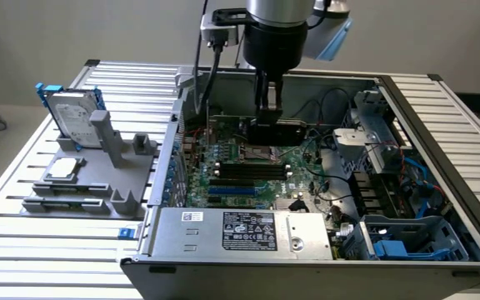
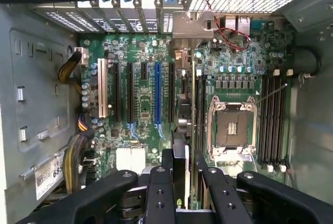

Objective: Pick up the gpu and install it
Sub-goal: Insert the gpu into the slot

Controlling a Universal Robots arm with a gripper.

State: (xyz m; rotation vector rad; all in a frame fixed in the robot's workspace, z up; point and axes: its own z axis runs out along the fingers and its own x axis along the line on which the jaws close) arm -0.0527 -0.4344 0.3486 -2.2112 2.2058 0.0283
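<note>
Now: your claw [image 1: 269, 122] hangs low inside the open computer case [image 1: 440, 112], and it is pinching the gpu [image 1: 289, 132].
Claw: the fingers [image 2: 158, 182] press on both flat sides of the card, which stands on its thin edge between them.
Gpu: it sits right under the claw. Its silver bracket [image 2: 192, 24] is at the far end, out past the fingertips and near the back wall of the case.
Under the claw: the green motherboard [image 2: 140, 52]. You cannot tell from here if the card touches it yet.
Beside the claw: a long black slot [image 2: 170, 91] lies just beside the card, with a blue slot [image 2: 156, 91] past it. The open chip socket [image 2: 231, 125] is on the other side.
What could go wrong: the card looks a little off from the black slot, so pushing down could jam it on the board. If it slips or tips in the claw, it could bump the open socket. The bracket could catch on the back wall.
Surface: the case rests on a silver surface [image 1: 23, 250] made of metal strips. Well apart from the claw, a grey holder [image 1: 98, 187] carries a hard drive [image 1: 75, 119] and a small square chip [image 1: 65, 167].
Room: a plain grey wall stands behind the claw, and you can see pale floor past the surface.
</note>
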